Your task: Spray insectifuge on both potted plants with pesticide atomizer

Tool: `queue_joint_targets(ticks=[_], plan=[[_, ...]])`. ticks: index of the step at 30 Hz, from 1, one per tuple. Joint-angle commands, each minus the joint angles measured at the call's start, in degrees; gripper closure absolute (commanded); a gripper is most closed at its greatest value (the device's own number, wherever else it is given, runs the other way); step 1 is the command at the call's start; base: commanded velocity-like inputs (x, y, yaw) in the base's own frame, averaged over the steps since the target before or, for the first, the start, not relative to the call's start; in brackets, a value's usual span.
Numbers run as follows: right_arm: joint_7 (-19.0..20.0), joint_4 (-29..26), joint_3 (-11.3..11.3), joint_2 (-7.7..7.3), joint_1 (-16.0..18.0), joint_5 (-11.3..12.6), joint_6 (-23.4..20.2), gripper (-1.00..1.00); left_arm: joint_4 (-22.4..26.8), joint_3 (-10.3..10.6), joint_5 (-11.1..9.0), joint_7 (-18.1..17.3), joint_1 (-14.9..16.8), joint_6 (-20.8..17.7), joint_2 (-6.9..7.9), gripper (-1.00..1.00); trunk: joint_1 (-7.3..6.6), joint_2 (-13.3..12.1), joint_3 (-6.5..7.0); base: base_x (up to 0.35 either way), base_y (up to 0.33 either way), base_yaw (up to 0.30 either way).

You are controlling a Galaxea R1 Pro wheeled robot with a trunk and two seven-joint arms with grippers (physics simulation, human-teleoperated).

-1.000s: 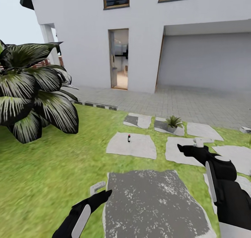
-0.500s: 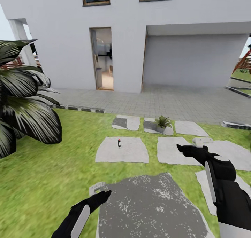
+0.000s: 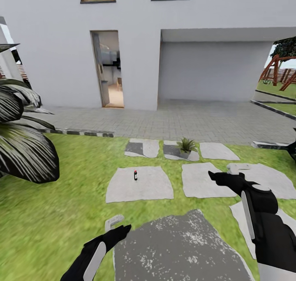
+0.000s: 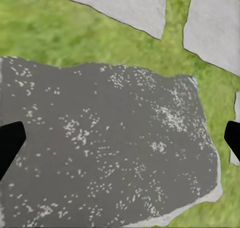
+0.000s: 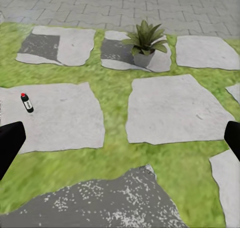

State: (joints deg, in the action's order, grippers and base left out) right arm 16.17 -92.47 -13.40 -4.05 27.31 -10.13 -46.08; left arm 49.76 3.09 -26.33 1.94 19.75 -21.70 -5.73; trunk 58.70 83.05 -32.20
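A: Standing upright on a flat, pale stepping stone [image 3: 139, 184] is the pesticide atomizer [image 3: 135, 175], a small dark bottle with a red tip; lumpy green lawn [image 3: 61, 207] surrounds the slab.

B: And the plant?

A: One potted plant [image 3: 186, 146], a rosette of pointed leaves in a grey pot, sits on a stone further back, near the brick-patterned paving [image 3: 185, 123].

B: The hands?

A: The left hand [image 3: 114, 227] hangs over a dark, speckled slab [image 3: 176, 252], fingers spread wide; the right hand [image 3: 230, 175] is likewise wide and empty.

B: Any change?

A: The view has swung right: the striped bush [image 3: 20, 149] sits further left than a second ago.
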Motion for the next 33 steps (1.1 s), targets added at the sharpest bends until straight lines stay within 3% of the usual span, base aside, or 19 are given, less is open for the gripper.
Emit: queue_joint_targets(ticks=[1,10,17,20,33], plan=[[0.53,-0.08,-0.02,0.01,0.05,-0.6,-0.26,-1.0,0.07,0.06,-0.37,0.2,0.02,-0.28,0.05,-1.0,0.03,0.03,-0.06,0.303,0.218,-0.015],[0.53,-0.08,0.07,0.01,0.03,-0.6,-0.33,-1.0,0.11,0.46,-0.39,-1.89,0.47,-0.89,3.83,-1.0,0.03,0.03,-0.06,0.291,0.231,-0.005],[0.53,-0.08,0.12,0.26,0.03,-0.6,-0.34,-1.0,-0.43,0.76,-0.26,-2.49,0.84,-0.94,3.89,-1.0,0.03,0.03,-0.06,0.284,0.238,-0.066],[0.53,-0.08,0.0,1.74,0.1,-0.6,-0.62,-1.0,-0.79,0.83,-0.22,-2.46,0.89,-0.9,3.75,-1.0,0.03,0.03,-0.06,0.27,0.246,-0.227],[0.49,-0.08,-0.12,2.01,0.41,-0.6,-2.63,-1.0,-0.76,0.87,-0.04,-1.87,0.9,-0.87,3.8,-1.0,0.03,0.03,-0.06,0.259,0.253,-0.276]])
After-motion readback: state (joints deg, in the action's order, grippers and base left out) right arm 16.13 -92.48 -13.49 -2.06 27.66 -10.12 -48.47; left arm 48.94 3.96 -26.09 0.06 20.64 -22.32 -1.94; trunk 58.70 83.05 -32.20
